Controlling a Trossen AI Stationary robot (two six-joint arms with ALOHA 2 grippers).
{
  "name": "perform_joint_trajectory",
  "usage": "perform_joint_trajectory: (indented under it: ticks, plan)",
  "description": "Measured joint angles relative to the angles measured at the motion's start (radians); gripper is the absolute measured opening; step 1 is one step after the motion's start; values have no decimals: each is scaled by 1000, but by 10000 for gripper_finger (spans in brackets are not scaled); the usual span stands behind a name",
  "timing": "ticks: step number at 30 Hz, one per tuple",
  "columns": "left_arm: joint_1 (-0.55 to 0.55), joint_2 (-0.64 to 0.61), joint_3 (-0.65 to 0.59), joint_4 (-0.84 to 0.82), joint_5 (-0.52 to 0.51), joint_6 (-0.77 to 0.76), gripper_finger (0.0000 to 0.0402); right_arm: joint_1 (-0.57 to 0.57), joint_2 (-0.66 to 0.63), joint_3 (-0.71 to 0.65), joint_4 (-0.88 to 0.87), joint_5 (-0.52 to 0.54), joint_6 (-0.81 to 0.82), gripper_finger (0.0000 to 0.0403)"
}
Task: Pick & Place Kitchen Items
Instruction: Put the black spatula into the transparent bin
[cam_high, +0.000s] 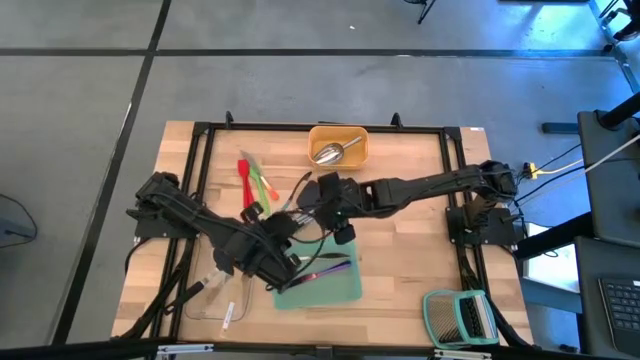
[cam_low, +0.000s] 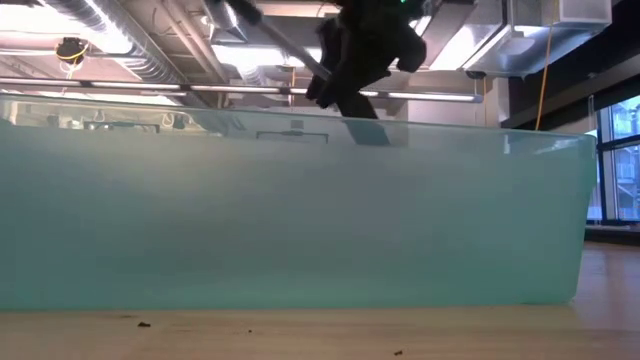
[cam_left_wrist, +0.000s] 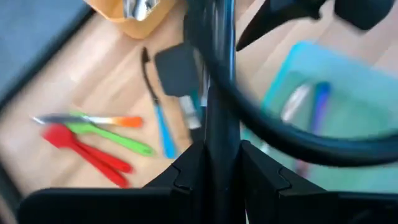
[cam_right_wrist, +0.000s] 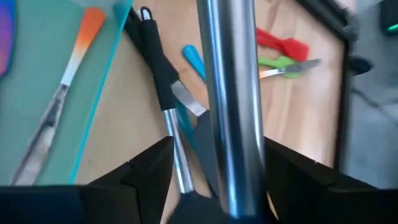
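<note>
A kitchen item is held by the left arm. The right gripper (cam_right_wrist: 230, 180) has its fingers part open around a steel handle (cam_right_wrist: 229, 93), and the left gripper (cam_left_wrist: 217, 165) is clamped on a dark shiny handle (cam_left_wrist: 217, 81). Whether these belong to one utensil cannot be told. In the high view the left gripper sits at the left far corner of the teal tray (cam_high: 345, 290), and the right gripper hangs just beyond the tray's far edge. Iridescent cutlery (cam_high: 325, 268) lies inside the tray. Near its far left corner lie a black spatula (cam_left_wrist: 177, 68) and a blue-handled tool (cam_left_wrist: 163, 130), and farther that way a red tool (cam_high: 244, 180) and a green tool (cam_high: 263, 186) side by side. Well beyond the far edge, a steel scoop (cam_high: 335, 152) rests in the yellow tray (cam_high: 362, 140). The clear tray (cam_high: 225, 305) lies just left of the teal one, and the slatted rack (cam_high: 460, 318) stands apart to its right.
</note>
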Motion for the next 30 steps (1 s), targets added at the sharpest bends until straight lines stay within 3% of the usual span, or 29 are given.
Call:
perform_joint_trajectory:
  ticks: [4,10,13,17,19,24,30]
  plan:
    - [-34,0,36,-2,24,-161,70,30,-23,1,-24,59,1,231]
    - [-92,-3,35,-21,87,-353,70,84,-124,-6,-164,-18,61,231]
    - [-131,-11,34,-25,62,-429,70,112,-219,-4,-217,-170,43,231]
    - [-199,-31,31,-18,29,-556,70,118,-339,-37,-250,-465,-69,231]
    - [-237,-36,31,-18,14,-624,70,117,-399,-83,-219,-526,-91,231]
    - [-302,-41,31,-16,24,-738,70,92,-504,-181,-129,-500,-67,231]
    - [-372,-47,35,-16,189,-863,70,75,-521,-189,-120,-499,-43,232]
